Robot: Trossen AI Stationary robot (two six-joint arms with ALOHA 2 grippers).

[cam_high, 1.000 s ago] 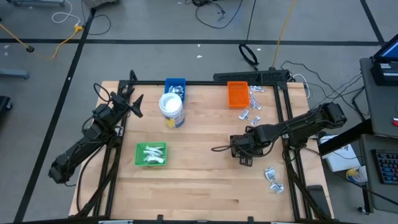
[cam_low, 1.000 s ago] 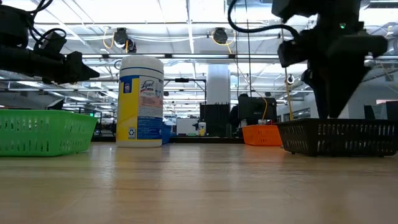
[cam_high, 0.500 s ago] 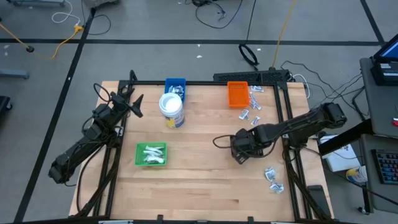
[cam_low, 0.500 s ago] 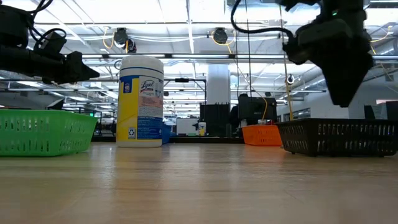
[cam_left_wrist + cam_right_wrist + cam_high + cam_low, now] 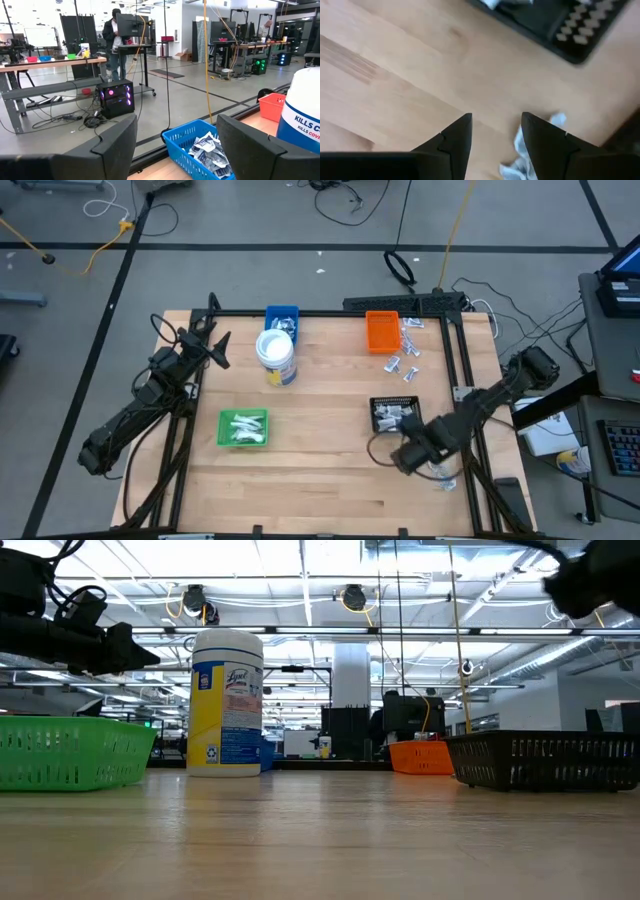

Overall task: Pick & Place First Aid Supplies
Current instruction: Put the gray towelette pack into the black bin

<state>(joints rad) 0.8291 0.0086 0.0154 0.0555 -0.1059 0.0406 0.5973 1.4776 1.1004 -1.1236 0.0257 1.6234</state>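
Observation:
The first aid supplies are small white and silvery packets. Some lie in the black tray [image 5: 395, 413], the green tray [image 5: 243, 428] and the blue tray [image 5: 200, 150]. Loose ones lie beside the orange tray [image 5: 381, 330] and at the table's near right [image 5: 438, 465]. My right gripper [image 5: 408, 457] hovers open just left of that near-right pile; one white packet [image 5: 521, 159] shows past its fingers [image 5: 540, 131]. My left gripper [image 5: 175, 135] waits open above the table's far left corner, facing the blue tray.
A white cylindrical tub [image 5: 275, 356] with a blue and yellow label stands near the blue tray, left of centre. The dark frame rail [image 5: 462, 380] runs along the table's right edge close to the loose packets. Bare wood lies between the green and black trays.
My right gripper has risen out of the black tray and swung toward the table's near right, ending beside the loose packets there. In the low view it has climbed almost out of the picture. The left arm has kept still.

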